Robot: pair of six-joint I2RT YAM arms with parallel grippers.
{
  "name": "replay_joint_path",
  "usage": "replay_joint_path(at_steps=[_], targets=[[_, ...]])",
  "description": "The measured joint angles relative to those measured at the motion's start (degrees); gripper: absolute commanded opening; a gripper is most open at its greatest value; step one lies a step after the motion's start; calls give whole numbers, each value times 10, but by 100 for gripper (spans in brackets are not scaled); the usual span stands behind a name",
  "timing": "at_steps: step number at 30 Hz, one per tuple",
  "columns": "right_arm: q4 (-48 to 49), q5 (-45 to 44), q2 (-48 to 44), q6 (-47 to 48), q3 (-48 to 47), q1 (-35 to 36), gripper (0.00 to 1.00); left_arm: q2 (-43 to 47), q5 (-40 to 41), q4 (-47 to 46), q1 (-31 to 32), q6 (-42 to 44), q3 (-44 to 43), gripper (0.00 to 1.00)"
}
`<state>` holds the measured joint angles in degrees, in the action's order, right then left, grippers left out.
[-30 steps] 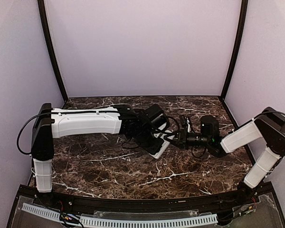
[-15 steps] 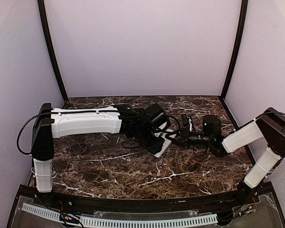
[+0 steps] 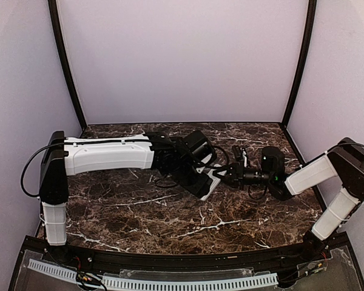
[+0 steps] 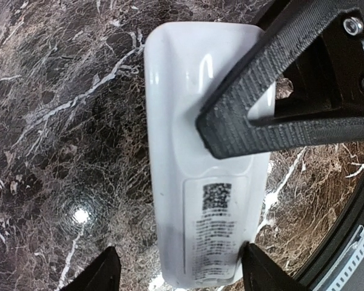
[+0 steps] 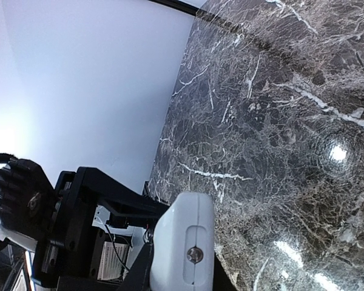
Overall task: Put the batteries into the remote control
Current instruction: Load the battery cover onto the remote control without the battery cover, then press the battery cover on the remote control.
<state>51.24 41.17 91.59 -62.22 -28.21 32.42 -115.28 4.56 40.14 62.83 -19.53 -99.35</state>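
The remote control (image 4: 194,151) is a white handset lying back up, its printed label facing the left wrist camera. In the top view the remote control (image 3: 210,181) sits mid-table between both arms. My left gripper (image 4: 182,274) is open astride its labelled end; one fingertip (image 4: 258,267) touches the edge, the other (image 4: 103,273) stands apart over the marble. My right gripper (image 5: 179,276) is shut on the remote control's (image 5: 185,236) other end, and its black finger (image 4: 261,115) crosses the handset's back. The batteries are out of view.
The dark marble table (image 3: 139,212) spreads around both arms. Lilac walls with black corner posts (image 3: 67,66) close in the left, back and right sides. A black frame with a white perforated strip (image 3: 170,282) runs along the near edge.
My left gripper's jaws have opened and let go of the remote control. The right gripper, still shut on the remote, has shifted slightly to the right.
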Motion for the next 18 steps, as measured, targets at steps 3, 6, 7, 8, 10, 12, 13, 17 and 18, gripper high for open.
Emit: replay_joint_path(at_steps=[3, 6, 7, 8, 10, 12, 13, 17, 18], targets=[[13, 14, 0, -8, 2, -2, 0, 17, -4, -13, -3, 14, 15, 91], [24, 24, 0, -12, 5, -2, 0, 48, -15, -34, -5, 24, 41, 98], [25, 26, 0, -13, 5, -2, 0, 59, -21, -41, -6, 29, 48, 98], [27, 28, 0, -13, 5, -2, 0, 69, -27, -49, -7, 30, 55, 99], [29, 31, 0, -14, 5, -2, 0, 94, -45, -68, -9, 35, 73, 97], [29, 36, 0, -14, 5, -2, 0, 115, -66, -88, -15, 35, 92, 94], [30, 39, 0, -14, 5, -2, 0, 125, -77, -98, -17, 35, 103, 91], [35, 52, 0, -14, 5, -2, 0, 153, -120, -129, -37, 31, 146, 81], [37, 56, 0, -15, 5, -2, 0, 156, -127, -134, -42, 30, 155, 80]])
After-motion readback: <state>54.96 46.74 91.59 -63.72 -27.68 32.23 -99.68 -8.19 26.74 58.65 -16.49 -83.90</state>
